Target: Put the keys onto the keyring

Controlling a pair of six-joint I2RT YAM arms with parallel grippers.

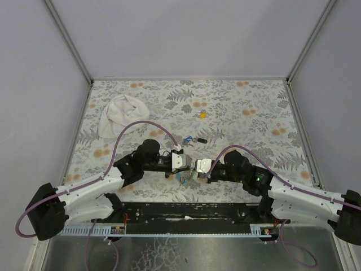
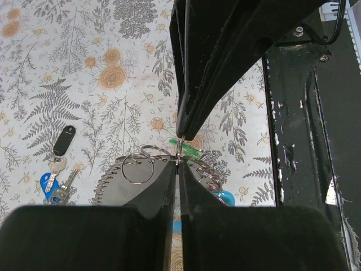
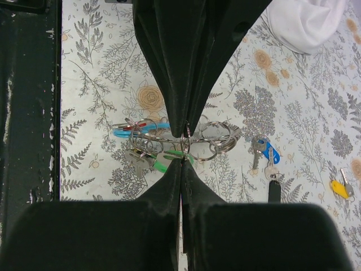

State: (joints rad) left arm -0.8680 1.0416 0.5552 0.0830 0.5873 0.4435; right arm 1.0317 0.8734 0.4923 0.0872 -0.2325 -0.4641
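Overhead, we see both arms meet above the grey-silver coiled keyring (image 1: 182,176) on the floral-patterned table (image 1: 254,135). From the left wrist, the left gripper (image 2: 180,151) is pinched tight on one of the keyring's thin metal rings. From the right wrist, the right gripper (image 3: 184,144) likewise clamps a ring, and a blue-headed metal key (image 3: 266,152) lies nearby.

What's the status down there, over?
Left gripper and right gripper both shut on grey-silver coil keyring. Blue-headed metal key, black-headed key loose nearby; yellow-headed key farther off. Nothing blocking.
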